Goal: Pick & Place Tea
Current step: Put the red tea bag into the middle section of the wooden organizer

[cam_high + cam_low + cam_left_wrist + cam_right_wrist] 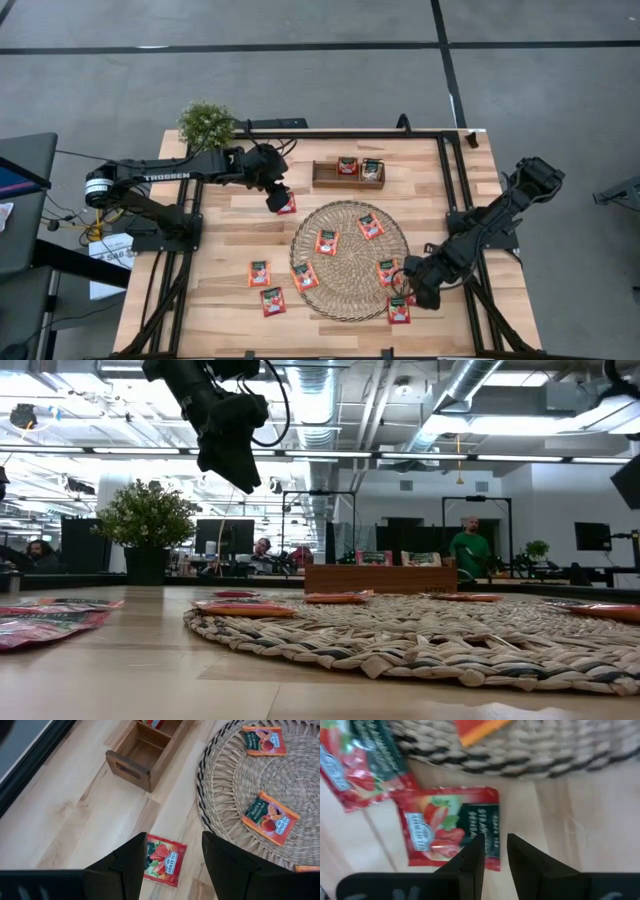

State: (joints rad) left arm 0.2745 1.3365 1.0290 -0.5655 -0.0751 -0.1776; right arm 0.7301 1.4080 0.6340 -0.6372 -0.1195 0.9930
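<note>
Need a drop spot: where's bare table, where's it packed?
Free: table near-left corner beside the loose sachets; far-right strip between wooden tray and frame. Mat centre is bare. Crowded: mat's near-right edge, sachets under right gripper; left gripper hangs over another sachet.

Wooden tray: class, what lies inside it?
The wooden tray holds two tea sachets, side by side in its middle and right parts. Its left end looks empty; nothing hides it from above.
</note>
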